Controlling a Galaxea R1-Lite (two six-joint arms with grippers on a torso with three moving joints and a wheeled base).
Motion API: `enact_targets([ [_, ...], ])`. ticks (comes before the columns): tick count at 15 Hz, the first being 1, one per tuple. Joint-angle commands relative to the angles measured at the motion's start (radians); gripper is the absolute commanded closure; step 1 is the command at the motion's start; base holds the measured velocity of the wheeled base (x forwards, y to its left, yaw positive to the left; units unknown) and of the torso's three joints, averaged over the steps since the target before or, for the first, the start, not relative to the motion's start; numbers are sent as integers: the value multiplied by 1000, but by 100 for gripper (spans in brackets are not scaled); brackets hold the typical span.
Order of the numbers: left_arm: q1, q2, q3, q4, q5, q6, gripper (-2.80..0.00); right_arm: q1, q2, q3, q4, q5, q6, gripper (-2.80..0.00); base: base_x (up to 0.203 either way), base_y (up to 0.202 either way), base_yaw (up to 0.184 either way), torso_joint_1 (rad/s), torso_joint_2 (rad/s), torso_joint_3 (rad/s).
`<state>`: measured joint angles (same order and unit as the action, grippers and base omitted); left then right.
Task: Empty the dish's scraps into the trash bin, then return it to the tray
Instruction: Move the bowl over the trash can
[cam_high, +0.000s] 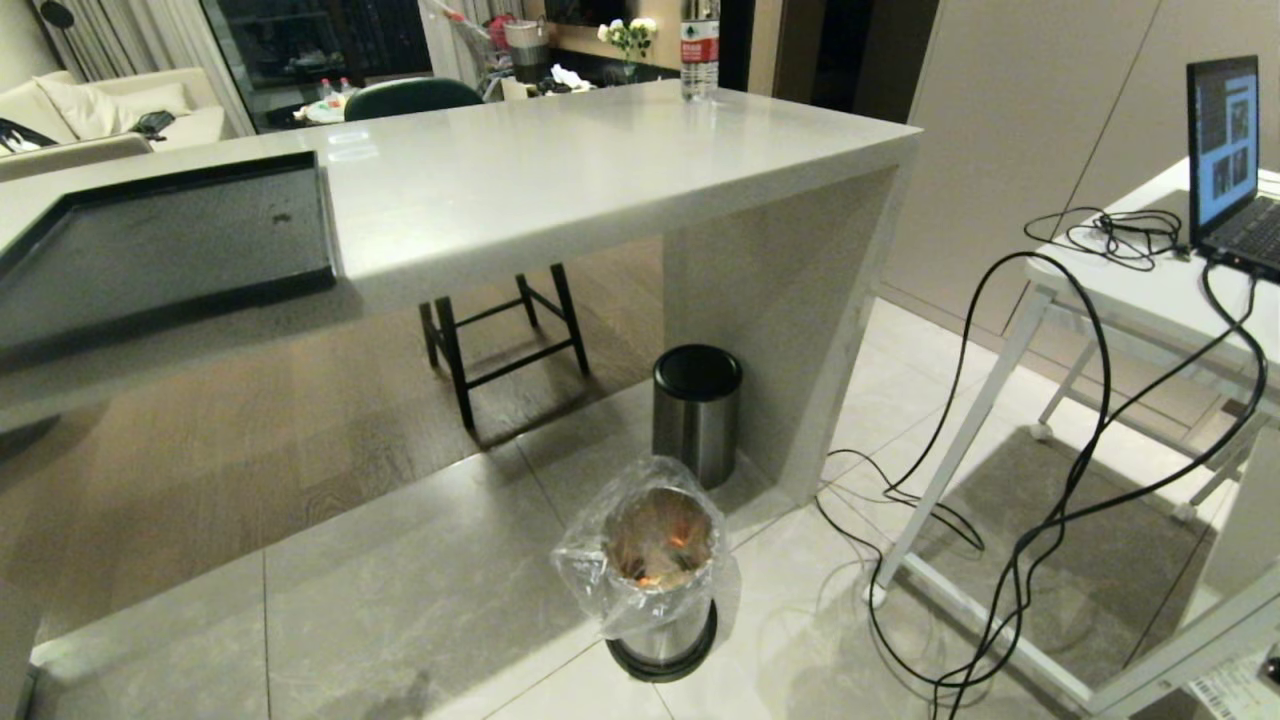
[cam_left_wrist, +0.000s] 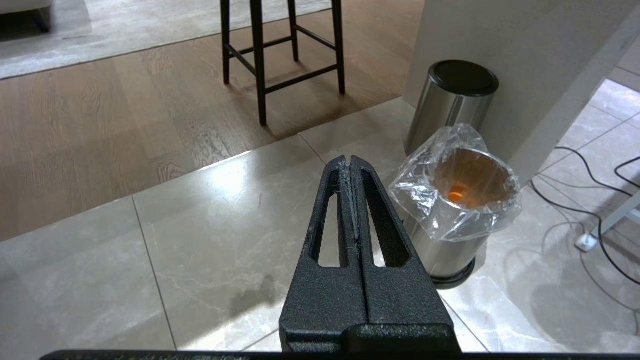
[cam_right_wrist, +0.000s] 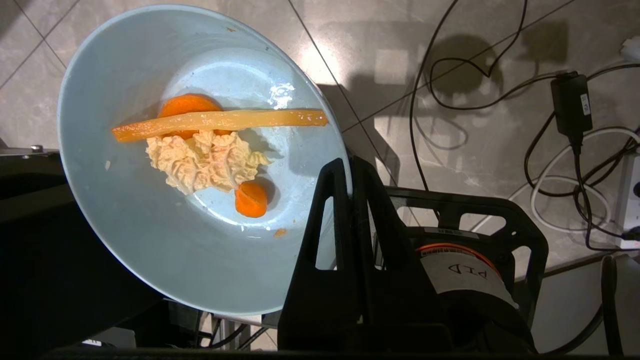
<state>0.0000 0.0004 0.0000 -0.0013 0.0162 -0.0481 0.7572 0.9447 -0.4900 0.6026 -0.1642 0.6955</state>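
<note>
The right gripper (cam_right_wrist: 350, 167) is pinched tight on the rim of the dish (cam_right_wrist: 150, 240), a small, smooth pale-blue bowl carried over tiled floor and loose black cables (cam_right_wrist: 445, 95), out of the head camera's sight. How near it is to the trash bin (cam_high: 660, 560) cannot be told. A rigid, glazed piece like this looks light but slick and breakable; an edge grip is the natural hold, and it would likely want to stay firm as the bowl tips.

Inside the bowl lie the scraps (cam_right_wrist: 207, 160): two orange carrot slices, a long orange-yellow strip across one of them, and a pale, crinkled clump. The wet sheen suggests they may cling rather than slide.

The left gripper (cam_left_wrist: 350, 162) is held shut and empty, well above the floor and away from the bin, whose crinkly clear bag wraps a shiny steel rim with orange bits already inside. Behind the bin stands a lidded steel bin (cam_high: 697, 410); up and away from the bin, on the counter (cam_high: 600, 180), the black tray (cam_high: 160, 250) lies bare.
</note>
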Motion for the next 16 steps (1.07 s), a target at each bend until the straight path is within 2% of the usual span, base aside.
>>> enact_targets([
  [1,-2,1,0,0,1,-1,0,1,2,1,-1,-1,4,0,0,0,0,0,0,0],
  [6,0,1,0,1,1,-3,0,1,5,7,-1,0,4,0,0,0,0,1,1,-45],
  [16,0,1,0,1,1,-3,0,1,6,5,-3,2,4,0,0,0,0,2,3,-190],
])
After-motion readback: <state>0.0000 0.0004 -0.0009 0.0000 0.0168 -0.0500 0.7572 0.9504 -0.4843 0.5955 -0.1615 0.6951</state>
